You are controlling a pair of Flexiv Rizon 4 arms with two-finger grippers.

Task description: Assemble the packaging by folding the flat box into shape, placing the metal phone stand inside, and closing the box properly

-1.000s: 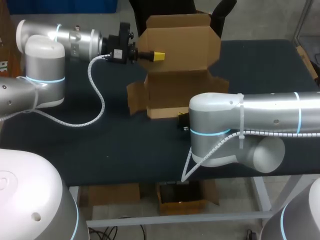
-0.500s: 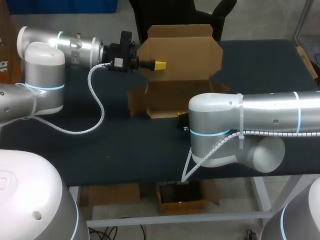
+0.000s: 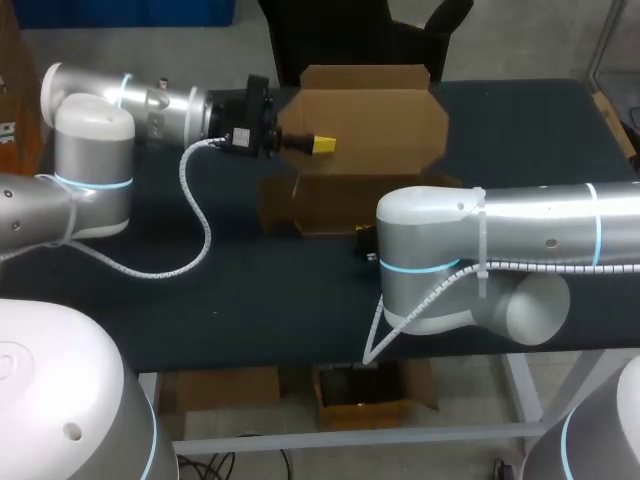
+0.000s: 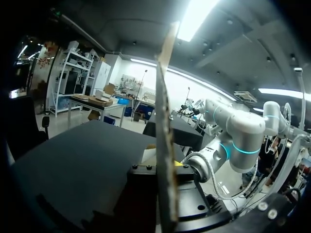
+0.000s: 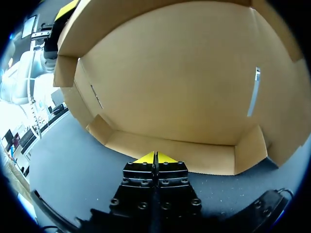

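Observation:
The brown cardboard box (image 3: 350, 200) stands open at the back middle of the table, its big lid (image 3: 380, 125) tipped forward over it. My left gripper (image 3: 320, 145) comes in from the left and is shut on the lid's left side. In the left wrist view the lid (image 4: 164, 145) runs edge-on between that gripper's (image 4: 167, 170) fingers. My right gripper (image 5: 155, 156) is shut and empty, just in front of the box's low front wall (image 5: 170, 150); the right arm (image 3: 480, 240) hides it from above. No metal phone stand is in sight.
A side flap (image 3: 272, 205) sticks out from the box's left onto the dark table (image 3: 250, 290). The left arm's white coiled cable (image 3: 195, 220) hangs down to the table left of the box. My right arm's elbow takes up the front right.
The lid has tipped further forward and down over the box, carried by my left gripper, which moved slightly right and lower. The right arm has stayed where it was.

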